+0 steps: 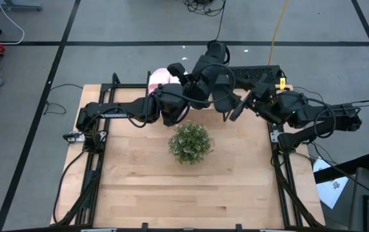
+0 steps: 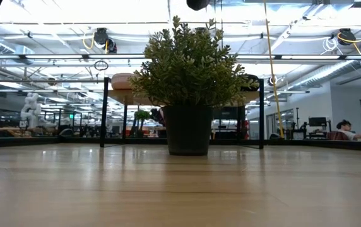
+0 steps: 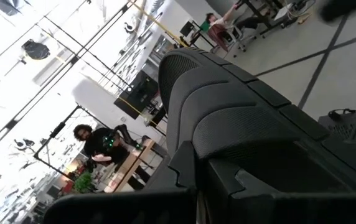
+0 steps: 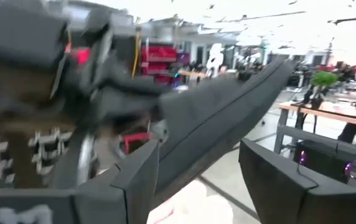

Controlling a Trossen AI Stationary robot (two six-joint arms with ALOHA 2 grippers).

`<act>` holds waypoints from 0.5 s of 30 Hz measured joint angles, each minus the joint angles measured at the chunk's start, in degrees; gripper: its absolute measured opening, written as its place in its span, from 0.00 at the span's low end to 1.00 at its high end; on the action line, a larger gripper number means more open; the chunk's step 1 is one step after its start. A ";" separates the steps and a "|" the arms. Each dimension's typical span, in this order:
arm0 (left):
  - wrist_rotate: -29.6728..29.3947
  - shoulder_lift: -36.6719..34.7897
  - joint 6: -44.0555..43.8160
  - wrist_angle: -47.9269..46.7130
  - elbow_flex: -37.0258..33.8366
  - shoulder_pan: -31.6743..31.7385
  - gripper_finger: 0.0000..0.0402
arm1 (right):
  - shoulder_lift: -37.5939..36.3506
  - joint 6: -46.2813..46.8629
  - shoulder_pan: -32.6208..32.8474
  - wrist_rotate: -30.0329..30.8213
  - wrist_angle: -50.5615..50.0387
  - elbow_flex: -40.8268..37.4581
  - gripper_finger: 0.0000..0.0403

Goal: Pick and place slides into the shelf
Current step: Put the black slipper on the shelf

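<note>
From above, we see both arms reaching to the far edge of the desk (image 1: 184, 187), where the shelf (image 1: 262, 72) stands. The left gripper (image 1: 204, 77) is raised over the shelf's middle and holds a black slide (image 1: 220, 93) by its wide strap; in its wrist view the ribbed dark sole of that slide (image 3: 240, 124) fills most of the picture, pinched at the fingers below it. The right gripper (image 1: 239, 106) comes in from the right side, and its fingers (image 4: 277, 180) stand apart and empty, with the same black slide (image 4: 221, 124) beyond them. A pale pink slide (image 1: 160, 78) lies on the left part of the shelf, partly hidden by the left arm. The round green plant (image 1: 189, 143) in its dark pot stands on the desk just in front of the arms, near the middle. From desk height the plant (image 2: 190, 69) hides most of the shelf (image 2: 120, 85), whose thin black legs and light board show behind it. A seated person (image 2: 348, 129) shows far off in the room at the right.
</note>
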 joint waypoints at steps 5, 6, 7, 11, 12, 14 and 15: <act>-0.48 0.02 1.00 -3.25 -0.01 -0.55 0.00 | -0.86 -0.98 -2.57 -0.05 6.89 0.00 0.56; -0.78 0.03 0.96 -3.97 -0.01 -0.59 0.00 | -1.25 -0.84 -3.02 -0.08 7.95 0.00 0.56; -1.00 0.04 0.95 -4.57 -0.01 -0.59 0.00 | -1.70 -0.01 -3.54 -0.20 8.55 0.00 0.56; -1.59 0.04 1.62 -5.11 -0.02 -0.49 0.00 | -3.07 7.85 -6.53 -2.94 8.72 0.00 0.56; -1.61 0.04 2.09 -5.09 -0.01 -0.49 0.00 | -3.16 10.17 -7.37 -3.23 8.73 0.00 0.56; -1.62 0.04 2.93 -5.11 -0.01 -0.52 0.00 | -3.30 14.91 -9.13 -4.94 8.63 0.00 0.56; -1.61 0.04 3.34 -5.11 -0.01 -0.65 0.00 | -3.32 17.37 -10.09 -6.57 8.63 0.00 0.56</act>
